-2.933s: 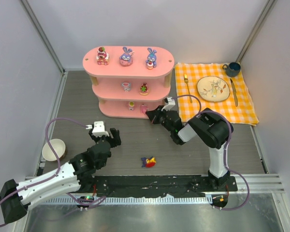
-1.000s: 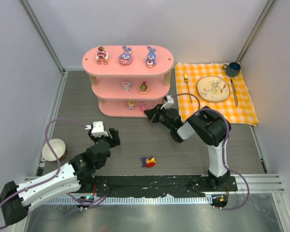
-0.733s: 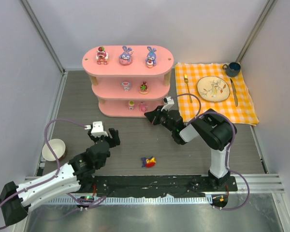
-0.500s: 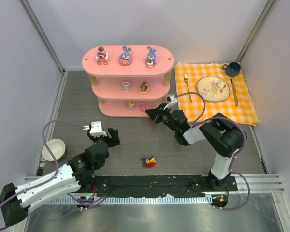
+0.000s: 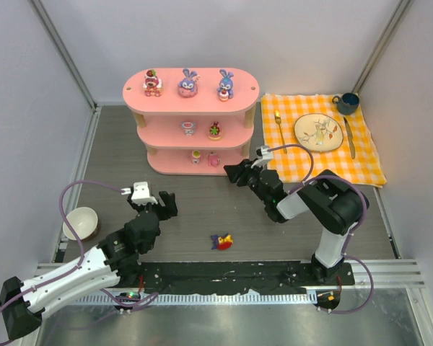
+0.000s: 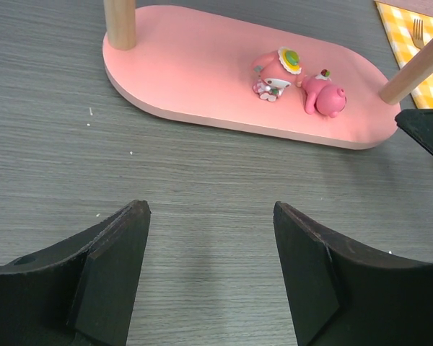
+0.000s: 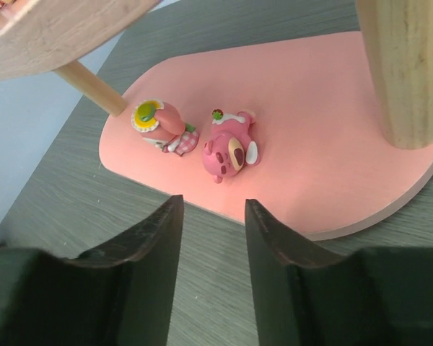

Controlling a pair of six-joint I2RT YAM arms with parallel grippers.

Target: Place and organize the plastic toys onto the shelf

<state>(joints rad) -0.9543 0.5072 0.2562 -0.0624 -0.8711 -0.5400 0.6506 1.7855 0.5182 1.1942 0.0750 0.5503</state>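
Pink bear-like plastic toy (image 7: 227, 150) lies toppled on bottom board of pink three-tier shelf (image 7: 317, 144); right tool (image 7: 213, 209) spread, empty, beside: toy still to be set upright. Left tool (image 6: 209, 216) spread. Next: right tool returns to pink toy to set it upright.

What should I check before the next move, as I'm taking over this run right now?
1. Right gripper clear of toys: ok, jaws apart, nothing between them.
2. Pink toy upright on the bottom board: not ok, it seems to lie tipped over, close beside the hatted toy.
3. Left gripper empty: ok, open above bare table.
4. All toys shelved: not ok, a loose toy lies on the table between the arms.
5. Room on the bottom board for it: ok, bare space on both sides of the pair.
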